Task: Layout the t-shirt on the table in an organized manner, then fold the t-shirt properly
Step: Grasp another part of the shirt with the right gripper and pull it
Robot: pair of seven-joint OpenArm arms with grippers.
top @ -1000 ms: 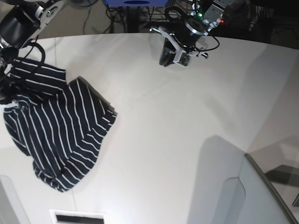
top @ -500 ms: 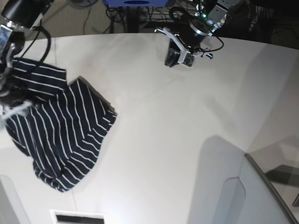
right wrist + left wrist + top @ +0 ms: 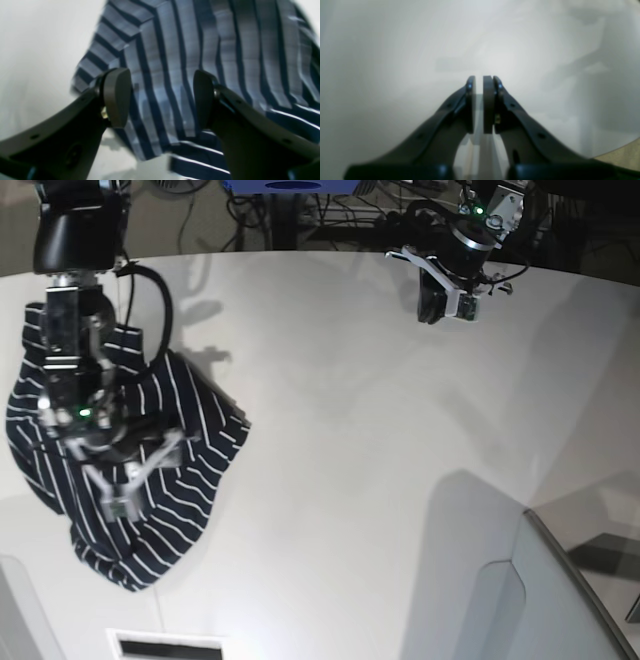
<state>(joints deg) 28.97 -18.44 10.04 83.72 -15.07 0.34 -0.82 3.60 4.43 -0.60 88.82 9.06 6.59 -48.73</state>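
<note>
The shirt lies bunched at the table's edge — nothing laid out or folded. Right gripper hovers over it, jaws apart, empty; left gripper nearly closed, empty — well away.

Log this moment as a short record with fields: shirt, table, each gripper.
shirt: striped t-shirt lies crumpled and bunched, not spread flat
shirt position: near one edge of the table, base view's left
right gripper: open, poised over the striped cloth, nothing between the jaws
left gripper: shut, empty, over bare tabletop, far from the shirt
fold: not begun
</note>
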